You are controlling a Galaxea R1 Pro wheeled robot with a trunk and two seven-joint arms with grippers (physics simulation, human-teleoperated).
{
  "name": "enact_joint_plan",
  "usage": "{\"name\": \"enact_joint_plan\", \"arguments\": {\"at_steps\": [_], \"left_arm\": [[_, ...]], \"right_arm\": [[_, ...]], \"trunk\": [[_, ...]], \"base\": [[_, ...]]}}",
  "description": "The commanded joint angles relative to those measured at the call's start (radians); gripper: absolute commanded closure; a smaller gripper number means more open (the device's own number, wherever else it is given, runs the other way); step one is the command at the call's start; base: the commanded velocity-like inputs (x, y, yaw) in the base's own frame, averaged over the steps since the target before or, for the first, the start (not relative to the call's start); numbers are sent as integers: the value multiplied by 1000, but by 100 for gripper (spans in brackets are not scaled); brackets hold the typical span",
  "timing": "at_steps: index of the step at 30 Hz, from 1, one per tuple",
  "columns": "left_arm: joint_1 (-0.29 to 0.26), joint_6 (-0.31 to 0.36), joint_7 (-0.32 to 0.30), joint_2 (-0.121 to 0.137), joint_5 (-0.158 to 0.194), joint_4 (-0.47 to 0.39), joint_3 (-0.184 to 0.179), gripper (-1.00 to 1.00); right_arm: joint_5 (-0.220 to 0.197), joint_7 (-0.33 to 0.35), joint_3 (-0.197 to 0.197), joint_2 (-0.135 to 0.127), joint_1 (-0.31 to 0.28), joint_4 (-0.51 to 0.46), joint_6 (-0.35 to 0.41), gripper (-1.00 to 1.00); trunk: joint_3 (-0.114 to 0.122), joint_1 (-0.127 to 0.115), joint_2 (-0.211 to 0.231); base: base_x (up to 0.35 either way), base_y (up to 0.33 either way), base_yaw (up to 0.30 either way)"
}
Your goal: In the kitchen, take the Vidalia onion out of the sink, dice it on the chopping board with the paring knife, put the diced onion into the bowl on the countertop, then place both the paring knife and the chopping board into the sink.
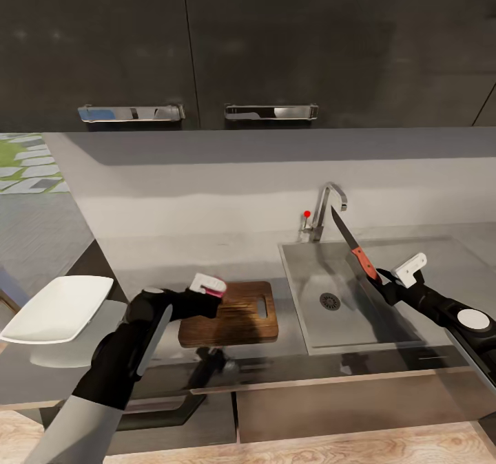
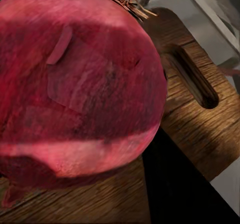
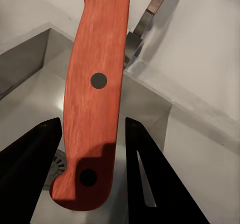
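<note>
Dark glossy cabinets (image 1: 207,37) with two chrome handles hang above the grey surface (image 1: 172,257) I am working at, and pale wood floor shows along the bottom of the head view.

The sink (image 1: 406,326) is sunk into the surface to my right; I see only its round drain (image 1: 330,301) inside it, and the curved tap (image 1: 327,209) with a red dot stands at its back left corner. The white bowl (image 1: 55,307) sits at the far left, tilted a little toward me, and I see nothing in it.

My left tool (image 1: 208,286) is over the far left corner of the brown chopping board (image 1: 238,316), just left of the sink. It is closed around the onion (image 2: 75,84), a reddish-purple bulb that looms large in the left wrist view, its dry root tuft pointing toward the board's slot handle (image 2: 195,79). I cannot tell whether the onion touches the wood. The board's long axis runs left to right, with the slot end nearest the sink.

My right tool (image 1: 386,281) hangs above the sink's right half and grips the knife (image 1: 351,242) by its red-orange handle (image 3: 95,99), which shows three dark rivets between the two black fingers (image 3: 30,174). The knife's long axis slants up and to the left, blade tip pointing toward the tap.

No readable writing or brand shows anywhere.
</note>
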Motion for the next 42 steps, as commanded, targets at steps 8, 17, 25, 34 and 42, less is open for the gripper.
{"name": "enact_joint_plan", "arguments": {"at_steps": [8, 17, 25, 34, 42], "left_arm": [[-9, 4, 6, -46, -1, 64, -2, 100], [-10, 4, 14, -52, -1, 70, -3, 100], [-26, 3, 69, -55, -1, 124, -2, 100], [-35, 1, 72, -83, -1, 173, -2, 100], [-55, -2, 73, -91, -1, 221, -3, 100]], "right_arm": [[-8, 1, 2, -1, -1, -1, 7, 100], [-8, 1, 2, -1, -1, -1, 7, 100], [-8, 1, 2, -1, -1, -1, 7, 100], [-8, 1, 2, -1, -1, -1, 7, 100], [-8, 1, 2, -1, -1, -1, 7, 100]], "trunk": [[-2, 1, -2], [-2, 1, -2], [-2, 1, -2], [-2, 1, -2], [-2, 1, -2]], "base": [[0, 0, 0], [0, 0, 0], [0, 0, 0], [0, 0, 0], [0, 0, 0]]}}
